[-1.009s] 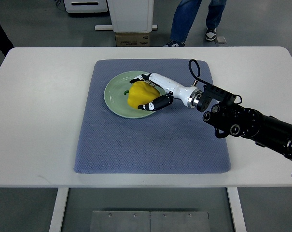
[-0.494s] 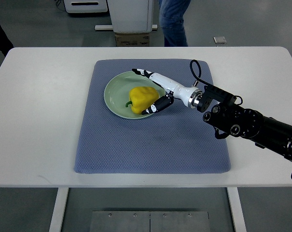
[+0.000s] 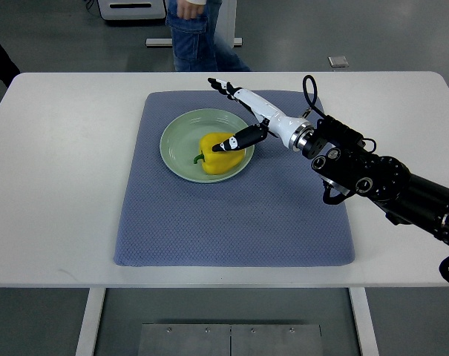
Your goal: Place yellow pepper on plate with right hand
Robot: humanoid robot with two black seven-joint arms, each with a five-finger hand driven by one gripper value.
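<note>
1. While the yellow pepper (image 3: 217, 152) is lying on the green plate (image 3: 177, 146), toward the plate's right half, the right hand (image 3: 243, 119) is hanging just above and to the right of it with nothing in its grip.
2. Its fingers are spreading wide: the long white ones (image 3: 225, 88) are pointing up and left past the plate's far rim, while the dark thumb tip (image 3: 225, 144) is reaching down over the pepper's top right side; whether it is touching the skin I cannot tell.
3. The pepper's green stem is poking out to the left, away from the hand.
4. The plate is sitting on the upper middle of a blue-grey mat (image 3: 231, 222), which is lying on a white table (image 3: 61, 185).
5. The black right arm (image 3: 380, 185) is coming in from the right edge, crossing the mat's right side.
6. A person's legs in jeans (image 3: 194, 33) are showing beyond the table's far edge.
</note>
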